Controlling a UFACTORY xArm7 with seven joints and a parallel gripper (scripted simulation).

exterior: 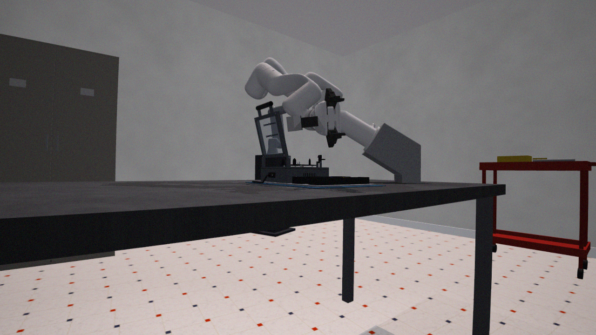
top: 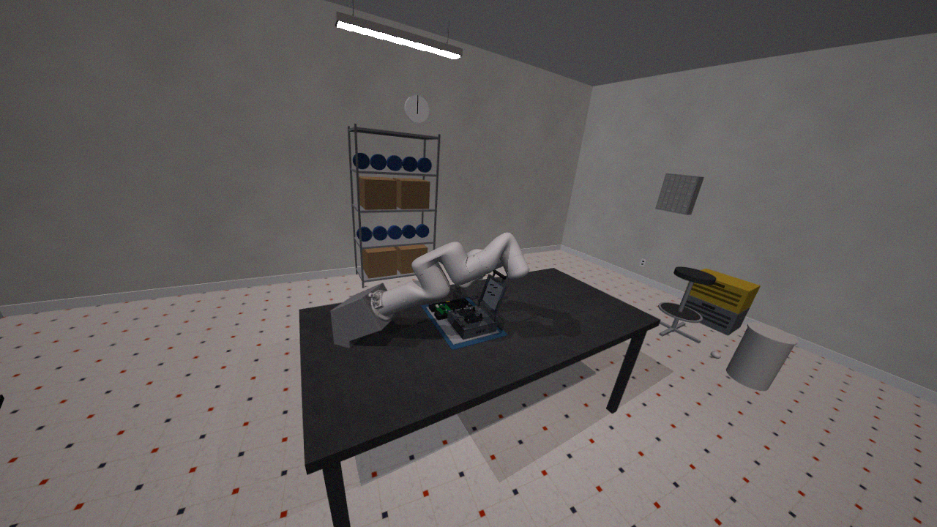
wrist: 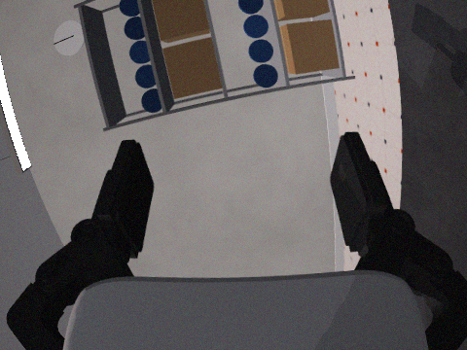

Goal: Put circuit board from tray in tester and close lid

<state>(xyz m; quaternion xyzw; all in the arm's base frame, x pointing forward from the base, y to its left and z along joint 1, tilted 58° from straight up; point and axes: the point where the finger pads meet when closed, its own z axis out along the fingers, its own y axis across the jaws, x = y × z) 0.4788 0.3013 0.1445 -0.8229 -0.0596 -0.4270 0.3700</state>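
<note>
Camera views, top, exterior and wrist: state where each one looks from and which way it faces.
Top: above the table, off one side, looking slantwise down across it at the tester; most of the arm shows.
Exterior: near tabletop height, looking level across the table; arm and open gripper show.
Wrist: on the arm's end, facing sideways at a wall; both fingers show.
Shared: top and wrist both catch the shelf rack.

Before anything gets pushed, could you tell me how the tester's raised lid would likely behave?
The lid looks rigid, given its straight frame. Standing nearly upright, it would probably swing about its low hinge rather than slide.
</note>
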